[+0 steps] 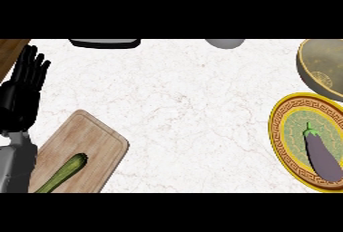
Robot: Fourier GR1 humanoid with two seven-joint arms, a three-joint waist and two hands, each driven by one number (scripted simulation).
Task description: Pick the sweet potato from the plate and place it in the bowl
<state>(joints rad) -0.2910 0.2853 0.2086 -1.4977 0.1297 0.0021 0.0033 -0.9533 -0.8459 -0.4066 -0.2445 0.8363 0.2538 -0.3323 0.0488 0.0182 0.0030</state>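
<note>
Left black hand (23, 86) resting, fingers straight, 9 o'clock | right hand unseen | purple eggplant (321, 154), no sweet potato, on yellow-rimmed patterned plate (285, 108), 4 o'clock | brass-coloured bowl (315, 59), 2 o'clock | likely stiff, smooth, slippery; grasp mid-body

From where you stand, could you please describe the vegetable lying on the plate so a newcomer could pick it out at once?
Look to the right edge of the white marble counter, just below the brownish bowl. There sits a yellow-rimmed plate with a patterned border. On it lies a long, dark purple eggplant with a green stem, unlike the slim green vegetable on the wooden cutting board at lower left.
</note>
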